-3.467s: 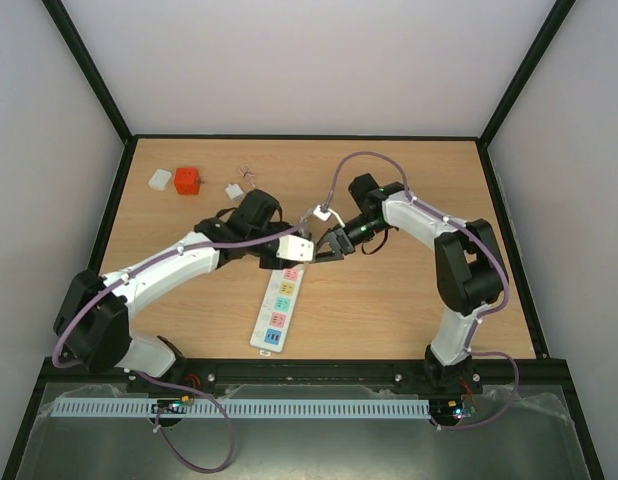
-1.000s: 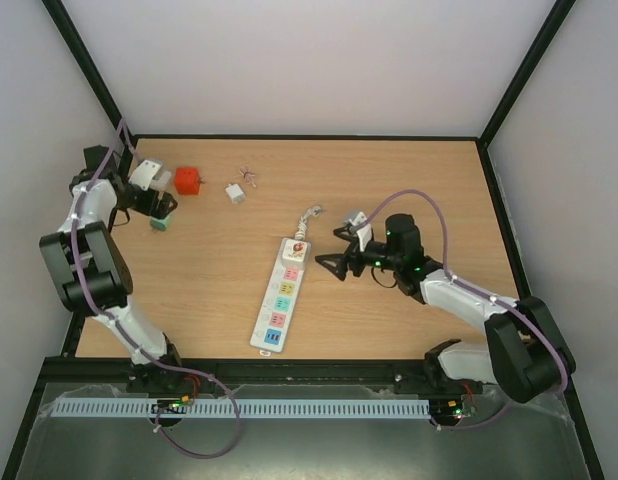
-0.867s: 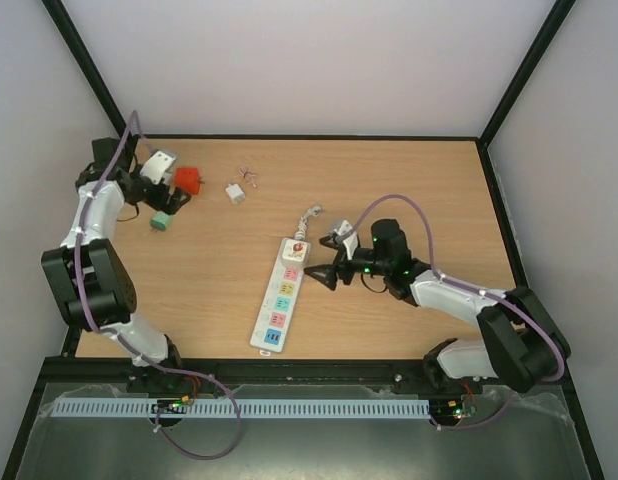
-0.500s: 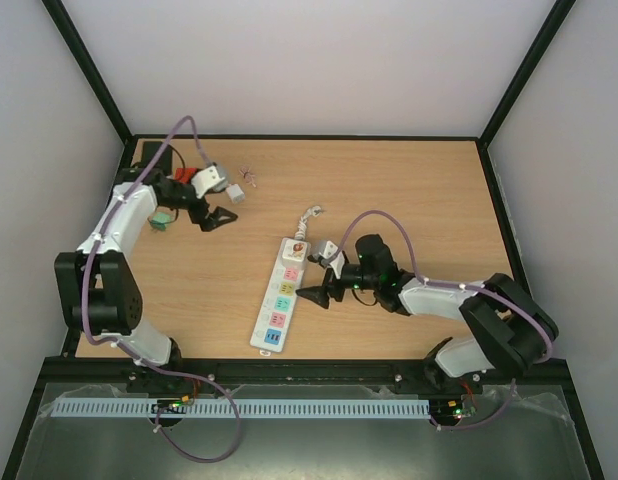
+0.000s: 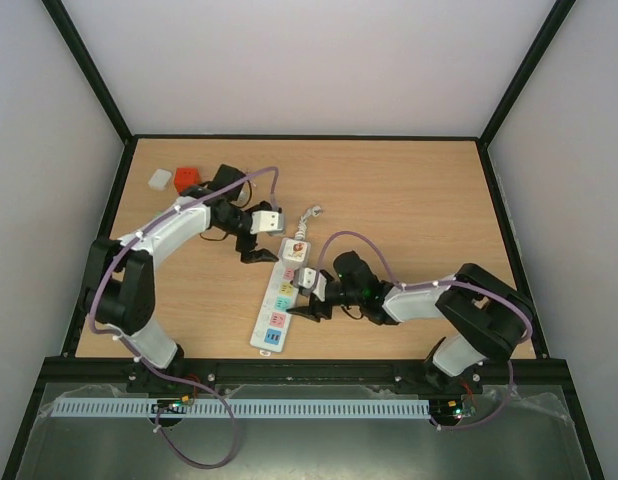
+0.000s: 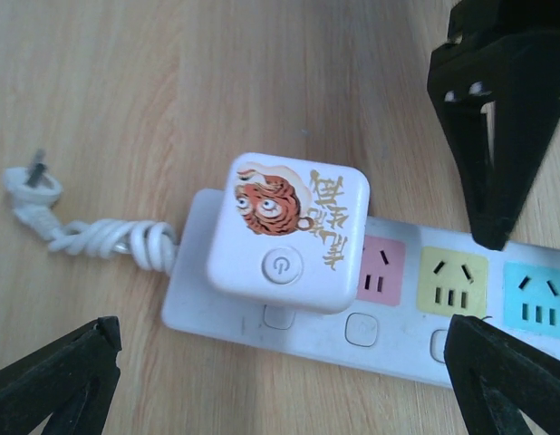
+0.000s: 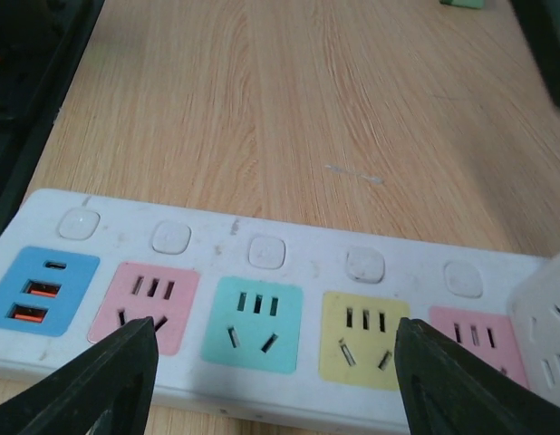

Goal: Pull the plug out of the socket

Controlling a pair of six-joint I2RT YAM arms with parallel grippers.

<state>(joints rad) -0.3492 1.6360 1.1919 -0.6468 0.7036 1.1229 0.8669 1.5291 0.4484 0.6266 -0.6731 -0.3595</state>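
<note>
The socket point(image 5: 276, 305) is a long white strip lying on the wooden table, with coloured squares along its face point(image 7: 253, 335). The plug point(image 6: 289, 228), a white square block with a tiger picture, is seated in the strip's far end point(image 5: 295, 250). My left gripper point(image 6: 280, 385) is open wide, just to the left of the plug point(image 5: 261, 247), its fingertips level with the plug's two sides. My right gripper point(image 7: 273, 367) hovers open over the strip's middle point(image 5: 302, 293), with one fingertip by a pink square and the other by the yellow one, nothing between them.
The strip's white cord point(image 6: 90, 231) is coiled on the table beyond the plug point(image 5: 309, 213). A red block point(image 5: 186, 177) and a small white block point(image 5: 160, 179) sit at the far left corner. My right gripper's fingers point(image 6: 497, 127) stand close to the plug.
My left arm has swung from the far left corner across to the plug. My right gripper has slid left and nearer over the strip's middle, and its jaws have narrowed.
</note>
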